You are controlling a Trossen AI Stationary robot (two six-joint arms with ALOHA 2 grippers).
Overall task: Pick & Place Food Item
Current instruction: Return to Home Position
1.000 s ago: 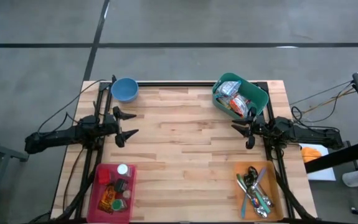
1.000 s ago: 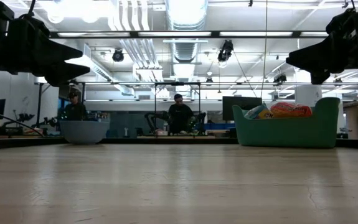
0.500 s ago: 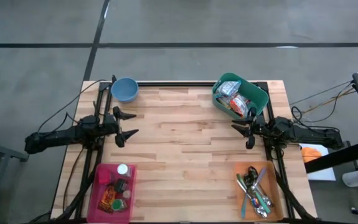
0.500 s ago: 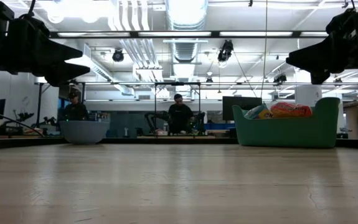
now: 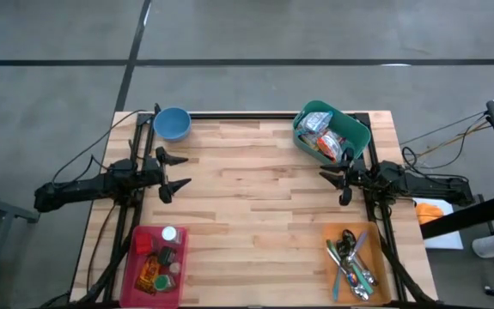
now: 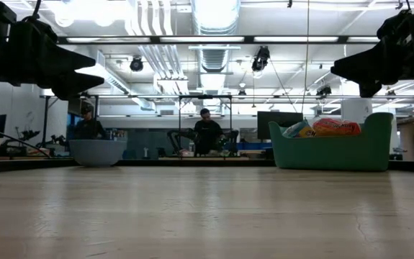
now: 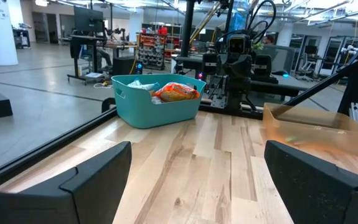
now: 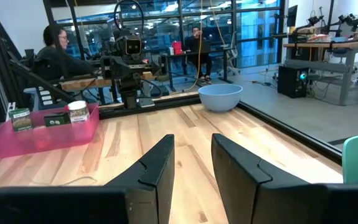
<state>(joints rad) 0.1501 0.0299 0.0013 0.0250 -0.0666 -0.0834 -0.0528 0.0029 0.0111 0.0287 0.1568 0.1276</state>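
Note:
The food items (image 5: 322,136) are packets heaped in a teal bin (image 5: 350,129) at the table's far right; an orange packet (image 7: 177,92) lies on top. My right gripper (image 5: 326,178) hovers level just near of the bin, its fingers (image 8: 160,163) a narrow gap apart with nothing between them. My left gripper (image 5: 185,170) hovers level at the table's left side, wide open and empty, its fingers pointing toward the right edge. A blue bowl (image 5: 172,123) stands on its base at the far left corner.
A pink tray (image 5: 139,245) with jars and a bottle sits at the near left. An orange tray (image 5: 375,249) with cutlery sits at the near right. The wooden tabletop (image 5: 255,206) between the arms is bare. People sit at desks in the room beyond the table.

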